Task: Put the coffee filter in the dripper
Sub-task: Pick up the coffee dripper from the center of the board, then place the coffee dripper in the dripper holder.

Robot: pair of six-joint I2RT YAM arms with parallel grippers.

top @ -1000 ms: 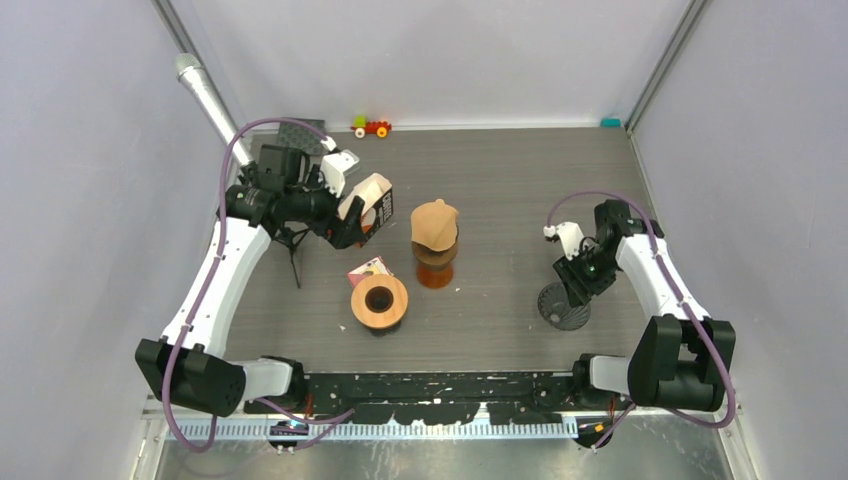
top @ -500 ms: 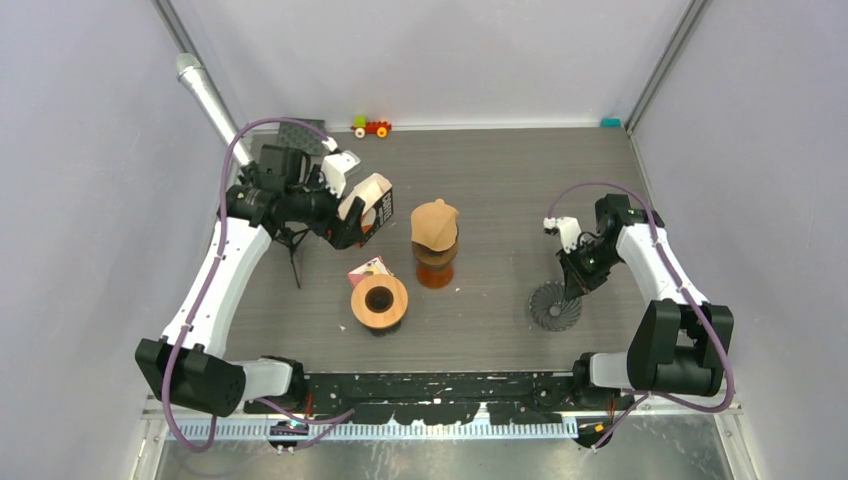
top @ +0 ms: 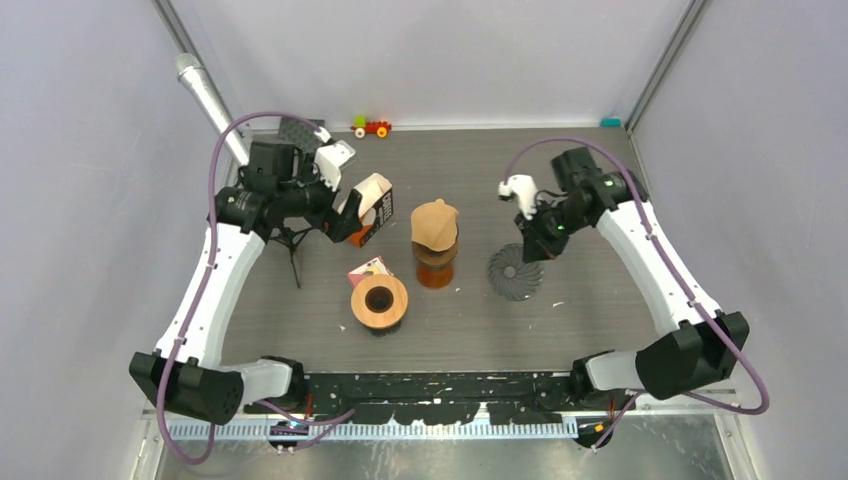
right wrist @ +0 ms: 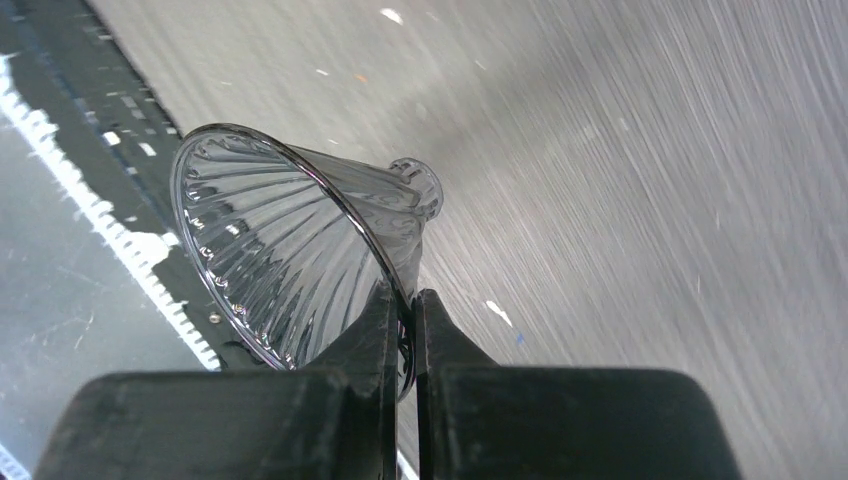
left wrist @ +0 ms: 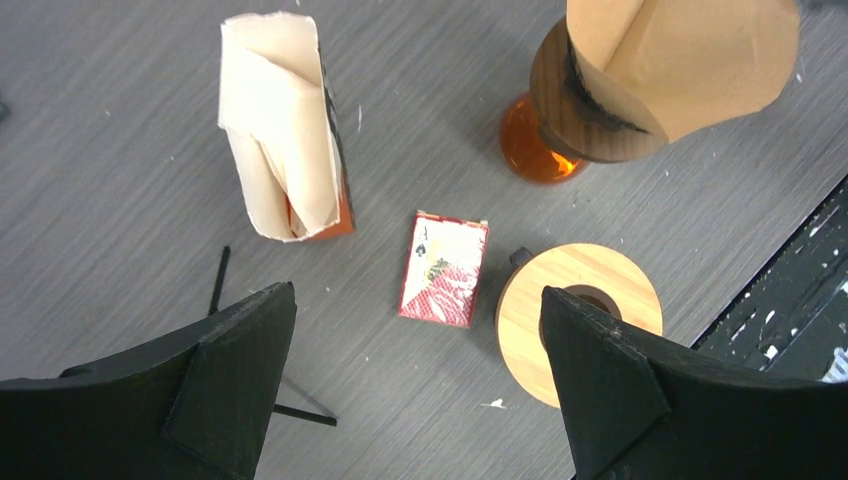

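Observation:
A clear ribbed dripper (top: 515, 272) hangs tilted in the air, right of the centre. My right gripper (top: 537, 243) is shut on its rim wall. In the right wrist view the fingers (right wrist: 405, 330) pinch the dripper (right wrist: 290, 250), whose wide mouth faces left. A brown paper coffee filter (top: 434, 224) sits on a wood-collared amber glass stand (top: 435, 268). It also shows in the left wrist view (left wrist: 690, 60). My left gripper (top: 345, 222) is open and empty, high over the table beside an open box of filters (top: 372, 206). The left wrist view shows the gripper (left wrist: 415, 385) wide open higher than that box (left wrist: 285, 130).
A wooden ring (top: 379, 302) and a red card pack (top: 368, 269) lie in front of the amber stand. A thin black tripod (top: 293, 250) stands by the left arm. A toy car (top: 371, 126), a black pad (top: 298, 132) and a silver tube (top: 205, 92) are at the back.
My right gripper has lifted the dripper off the table at the near right and carried it left and away, towards the amber stand. My left gripper has shifted slightly back.

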